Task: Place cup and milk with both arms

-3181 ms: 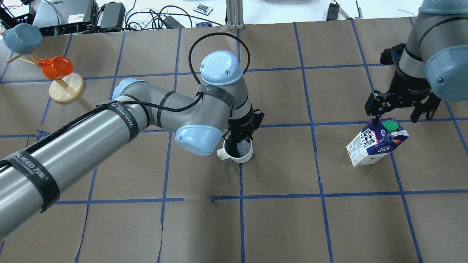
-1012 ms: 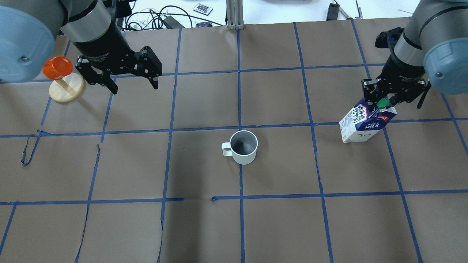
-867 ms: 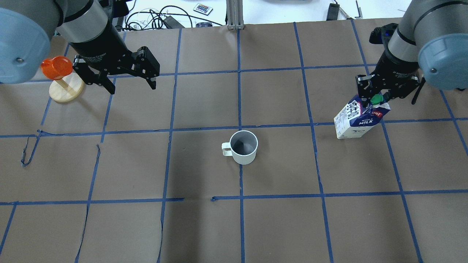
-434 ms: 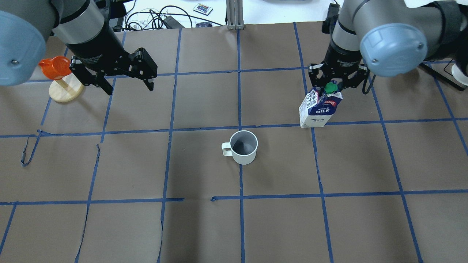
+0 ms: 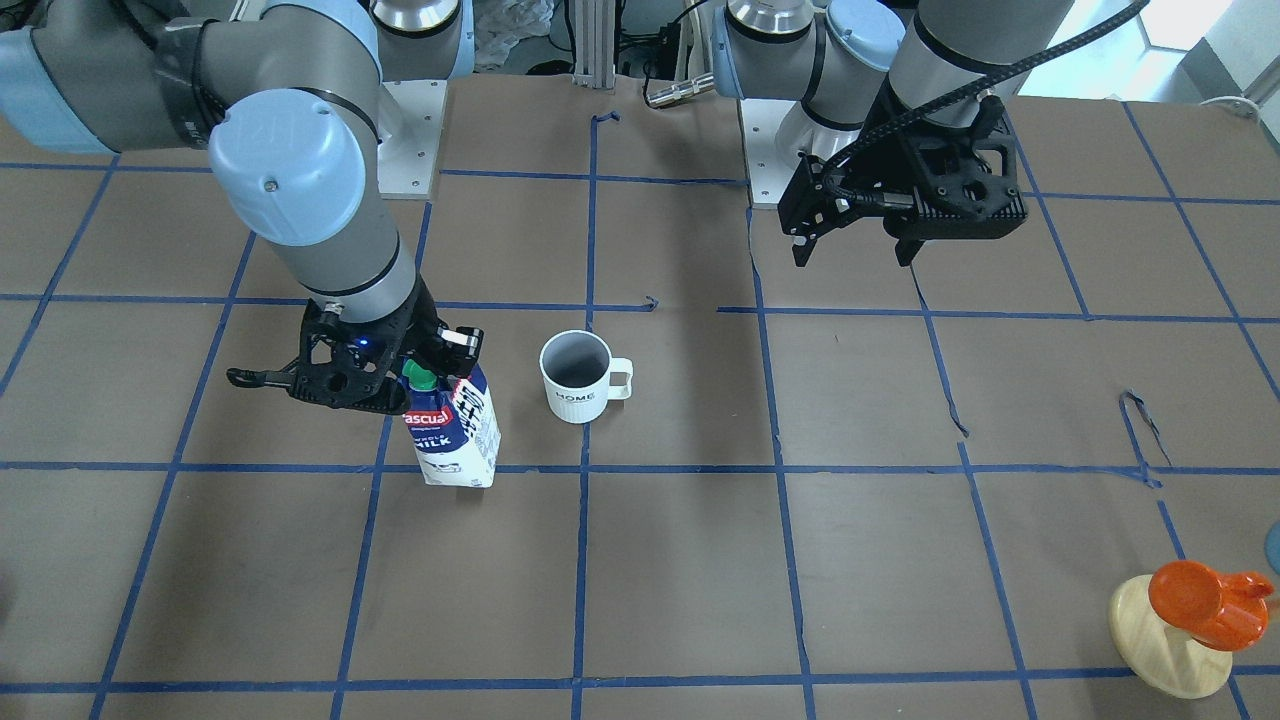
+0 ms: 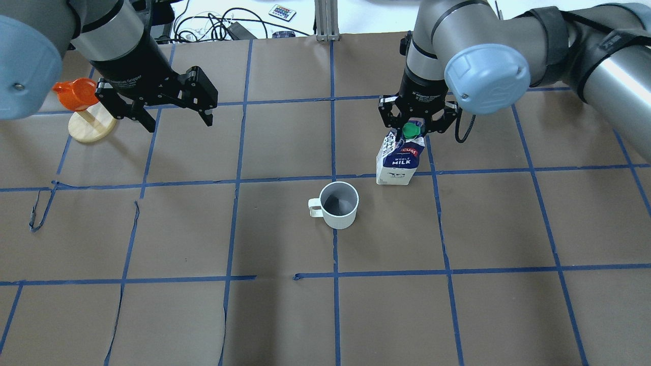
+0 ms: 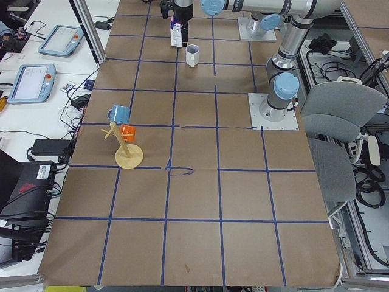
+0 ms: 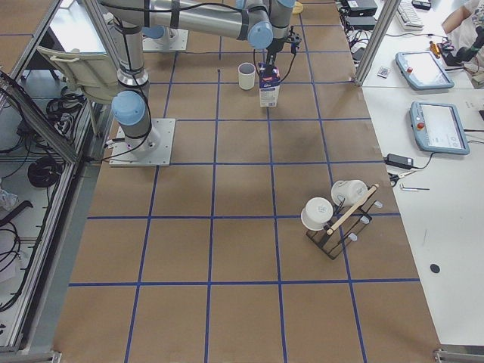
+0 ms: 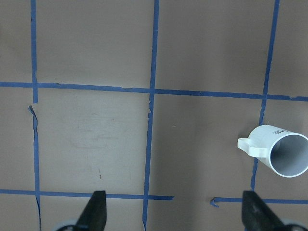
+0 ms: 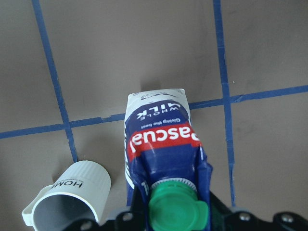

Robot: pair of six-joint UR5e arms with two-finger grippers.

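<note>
Carried milk [image 6: 399, 160] in from near right edge to middle of worktop [image 6: 457, 315] over last few seconds. Pulled left gripper [image 6: 180, 122] off cup [image 6: 338, 204] and back toward far-left corner. Now parked high above worktop, well away from orange cup [image 6: 74, 94] on wooden stand, jaws spread wide, nothing held. Gripping carton by gable top with right gripper [image 6: 413, 124], jaws closed on ridge right at green cap [image 10: 173, 209]. Holding carton upright, near cup on its far-right side, not touching. Cannot tell whether base is seated on worktop or just off it. Reads as cup half done: upright mid-worktop, released, handle toward left edge. Probably left to do: seat milk, open right jaws, retract arm.
</note>
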